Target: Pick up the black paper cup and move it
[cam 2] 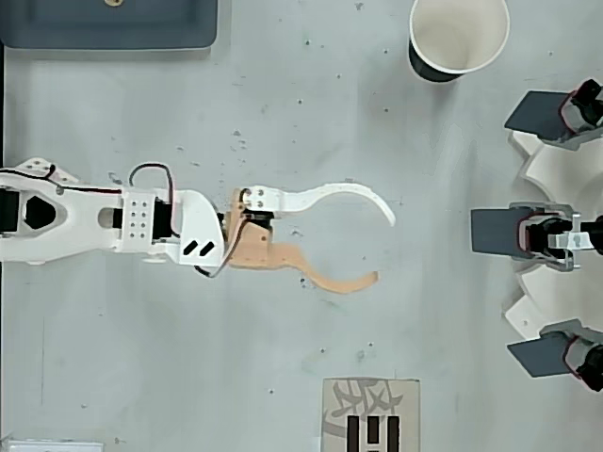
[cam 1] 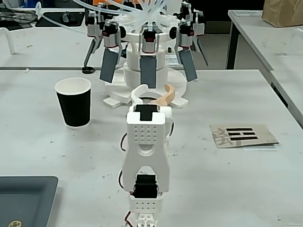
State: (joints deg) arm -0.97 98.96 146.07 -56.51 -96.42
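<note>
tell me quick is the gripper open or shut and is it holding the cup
Gripper: open and empty, curved fingers spread over bare table. The black paper cup stands apart near the overhead view's top edge, untouched.

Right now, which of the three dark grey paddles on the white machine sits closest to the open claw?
The middle paddle, level with the claw in the overhead view. The upper paddle and lower paddle sit off to either side.
</note>
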